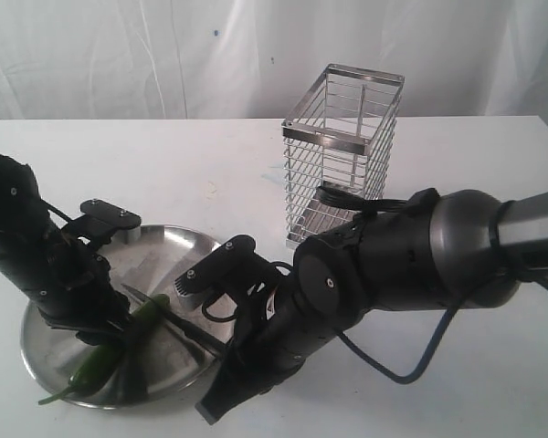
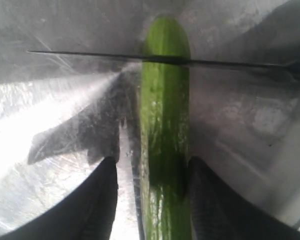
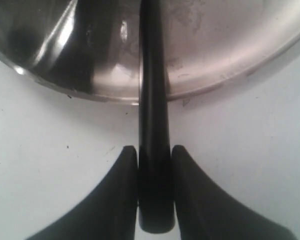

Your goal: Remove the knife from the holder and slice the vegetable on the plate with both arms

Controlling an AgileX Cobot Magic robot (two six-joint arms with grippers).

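The steel plate sits at the front left, and the green vegetable lies on it with its stem toward the front rim. My left gripper straddles the vegetable. One finger touches it, while a strip of plate shows between it and the other finger. My right gripper is shut on the black handle of the knife. The thin blade lies across the vegetable near its rounded end, just beyond the left fingers. The wire holder stands empty behind the right arm.
The white table runs to a white curtain at the back. The bulky right arm stretches from the right edge, in front of the holder, to the plate's rim. The left arm leans over the plate's left side.
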